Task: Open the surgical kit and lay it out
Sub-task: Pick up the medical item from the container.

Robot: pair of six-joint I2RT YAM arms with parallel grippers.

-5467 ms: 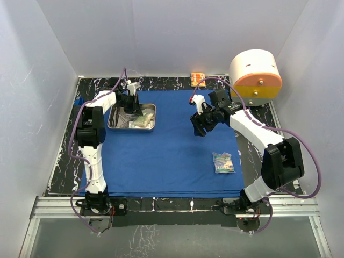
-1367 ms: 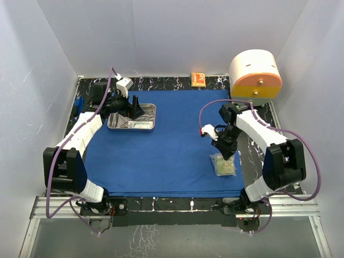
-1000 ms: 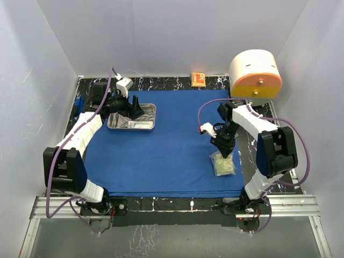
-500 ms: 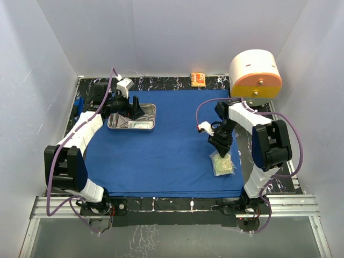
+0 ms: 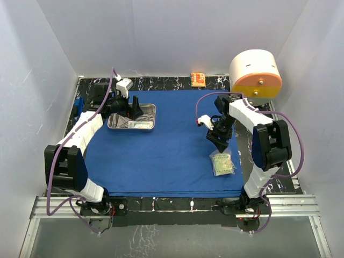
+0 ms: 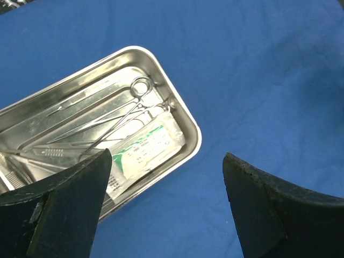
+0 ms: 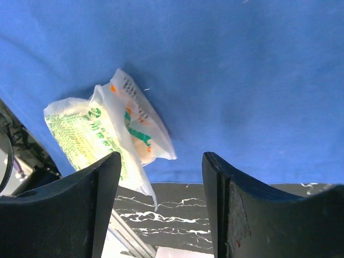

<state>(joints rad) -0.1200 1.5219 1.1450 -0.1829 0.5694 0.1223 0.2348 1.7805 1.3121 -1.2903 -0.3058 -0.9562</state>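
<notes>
The blue drape point(image 5: 161, 150) lay flat on the tabletop point(image 5: 161, 83). At its far-left corner the steel tray point(image 6: 192, 129) held forceps point(image 6: 119, 119) and a packet point(image 6: 149, 146). A second packet point(image 7: 107, 134) lay crumpled near the right edge. Both grippers, left point(image 6: 166, 161) and right point(image 7: 161, 158), had their jaws apart. The right had just lifted off the crumpled packet.

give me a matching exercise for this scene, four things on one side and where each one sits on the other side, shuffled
Things:
1. steel tray
2. loose packet
3. small orange box
4. cream-and-orange cylinder

Places:
a. near-right part of the blue cloth
b. far-right corner, off the cloth
c. far-left part of the cloth
d. bare table along the far edge, beyond the cloth

Pairs: 1-c, 2-a, 3-d, 4-b
</notes>
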